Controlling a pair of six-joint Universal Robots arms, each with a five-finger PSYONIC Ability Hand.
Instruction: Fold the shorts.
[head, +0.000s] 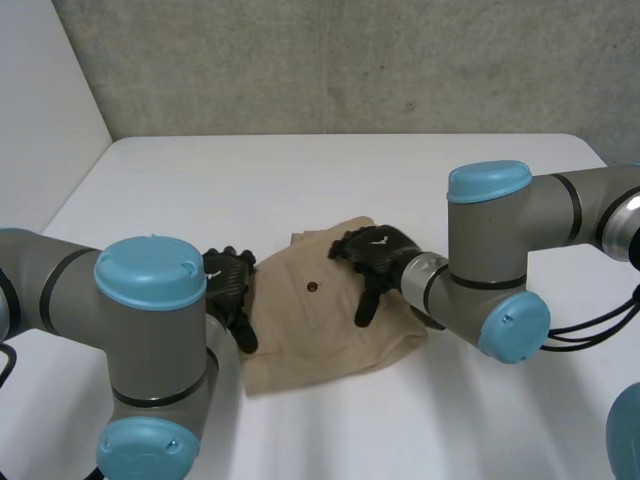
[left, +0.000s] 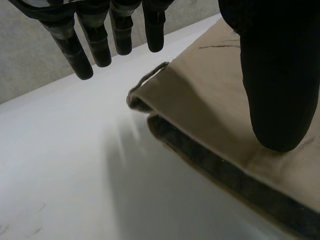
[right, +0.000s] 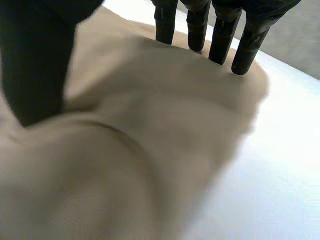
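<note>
- The place looked like a robotics lab or test cell.
- A left robot arm with grey joints and light-blue caps and a matching right robot arm reached over the work surface.
- That surface was a plain, flat white desk, and a pair of beige cloth shorts lay on it between the arms.
- A rough, bare grey concrete wall stood behind the desk.
- A smooth white panel closed off the desk's left side.
</note>
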